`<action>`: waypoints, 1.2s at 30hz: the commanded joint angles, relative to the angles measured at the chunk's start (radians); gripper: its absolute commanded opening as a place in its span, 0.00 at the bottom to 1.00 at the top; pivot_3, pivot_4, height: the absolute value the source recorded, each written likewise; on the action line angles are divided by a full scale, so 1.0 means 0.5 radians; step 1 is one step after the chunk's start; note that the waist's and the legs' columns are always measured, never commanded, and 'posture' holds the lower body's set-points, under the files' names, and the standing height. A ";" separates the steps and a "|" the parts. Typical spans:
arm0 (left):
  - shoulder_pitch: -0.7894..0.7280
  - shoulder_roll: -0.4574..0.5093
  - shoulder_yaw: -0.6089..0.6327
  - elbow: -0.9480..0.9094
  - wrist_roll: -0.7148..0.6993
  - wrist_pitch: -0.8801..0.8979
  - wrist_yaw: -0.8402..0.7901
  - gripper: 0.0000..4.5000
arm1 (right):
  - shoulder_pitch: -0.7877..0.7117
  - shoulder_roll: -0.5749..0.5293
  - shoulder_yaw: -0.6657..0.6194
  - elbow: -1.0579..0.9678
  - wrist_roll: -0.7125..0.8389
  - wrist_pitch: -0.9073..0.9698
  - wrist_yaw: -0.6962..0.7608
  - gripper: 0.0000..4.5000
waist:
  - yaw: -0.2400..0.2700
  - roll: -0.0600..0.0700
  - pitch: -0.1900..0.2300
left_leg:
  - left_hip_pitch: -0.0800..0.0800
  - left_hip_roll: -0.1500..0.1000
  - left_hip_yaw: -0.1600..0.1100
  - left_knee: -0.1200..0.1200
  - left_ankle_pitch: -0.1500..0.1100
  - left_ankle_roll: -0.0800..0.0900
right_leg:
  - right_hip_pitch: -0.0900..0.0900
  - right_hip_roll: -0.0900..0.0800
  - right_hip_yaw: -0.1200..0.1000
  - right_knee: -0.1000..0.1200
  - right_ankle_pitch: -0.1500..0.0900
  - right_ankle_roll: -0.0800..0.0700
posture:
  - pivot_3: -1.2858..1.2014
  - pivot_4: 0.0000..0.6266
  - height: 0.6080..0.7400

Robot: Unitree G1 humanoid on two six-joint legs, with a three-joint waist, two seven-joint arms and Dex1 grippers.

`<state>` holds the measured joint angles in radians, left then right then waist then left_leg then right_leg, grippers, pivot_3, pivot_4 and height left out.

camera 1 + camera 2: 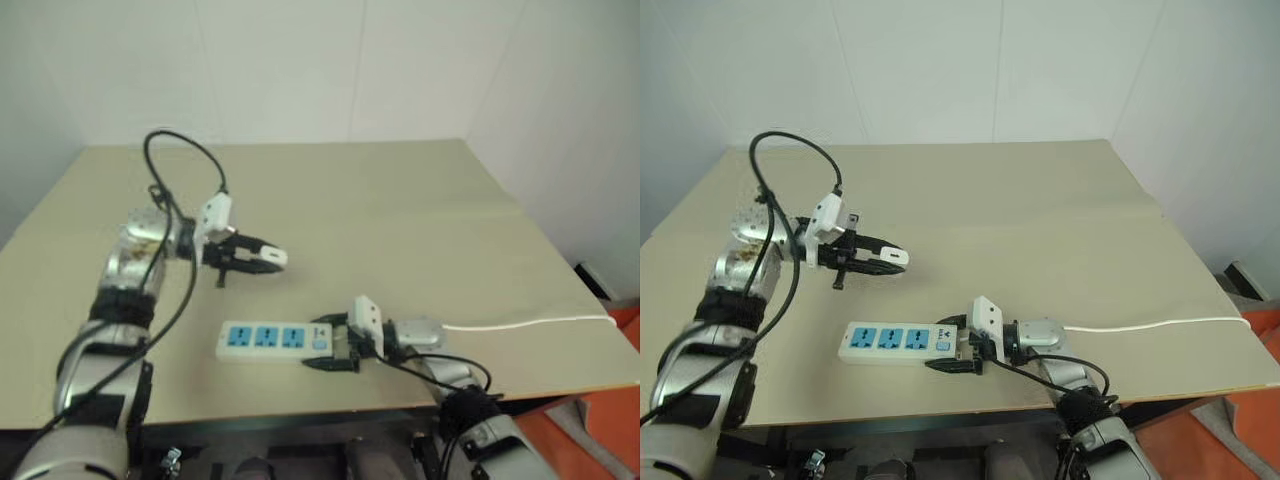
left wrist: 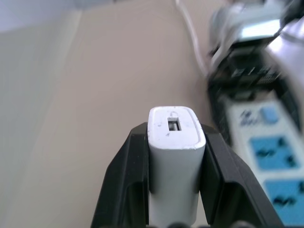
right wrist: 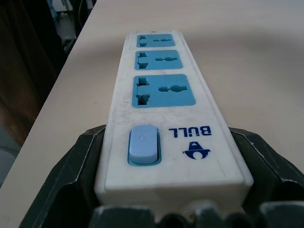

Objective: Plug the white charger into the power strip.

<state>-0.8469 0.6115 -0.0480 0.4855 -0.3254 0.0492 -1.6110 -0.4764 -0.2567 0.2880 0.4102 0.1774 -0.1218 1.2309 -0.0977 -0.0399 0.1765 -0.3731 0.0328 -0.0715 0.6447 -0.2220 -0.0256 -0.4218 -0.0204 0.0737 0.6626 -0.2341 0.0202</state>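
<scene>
The white charger is a small white block with a USB slot in its end, clamped between the two black fingers of my left gripper, which is shut on it and held above the table, behind the power strip. The power strip lies flat near the table's front edge, with three blue socket faces and a blue switch. My right gripper is shut on the strip's switch end, its fingers against both long sides. The strip's white cord runs off to the right.
The tan table stretches back to a white wall. Its front edge runs just in front of the strip, its right edge lies near the cord's far end, and an orange object sits below the right corner.
</scene>
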 commanded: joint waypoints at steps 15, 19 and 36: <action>0.758 0.111 0.087 -1.134 -0.477 0.690 0.303 0.22 | -0.058 0.031 0.075 0.337 -0.091 -0.154 0.064 0.76 | -0.003 0.001 -0.002 | 0.012 0.000 0.001 -0.001 0.000 0.000 | 0.011 0.001 0.003 -0.003 -0.001 -0.001 | 0.52 0.24 1.00; 0.799 0.102 0.079 -1.044 -0.438 0.664 0.341 0.22 | -0.086 0.047 0.066 0.356 -0.089 -0.154 0.047 0.76 | -0.003 0.001 -0.002 | 0.012 0.001 0.001 -0.002 0.000 0.000 | 0.011 0.002 0.003 -0.004 -0.001 -0.001 | 0.52 0.24 1.00; 0.946 -0.135 -0.066 -0.889 -0.265 0.395 0.510 0.22 | -0.067 0.033 0.052 0.312 -0.086 -0.140 0.014 0.76 | -0.002 0.001 -0.003 | 0.013 0.001 0.001 -0.002 0.000 0.000 | 0.011 0.002 0.003 -0.004 -0.001 -0.002 | 0.52 0.24 1.00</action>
<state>-0.3539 0.5480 -0.0832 0.0332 -0.4679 0.2744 -1.3621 -0.5331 -0.2414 0.2943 0.5380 0.1772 -0.2125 1.2630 -0.0989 -0.0392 0.1748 -0.3668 0.0332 -0.0708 0.6434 -0.2220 -0.0256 -0.4161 -0.0194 0.0753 0.6602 -0.2348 0.0193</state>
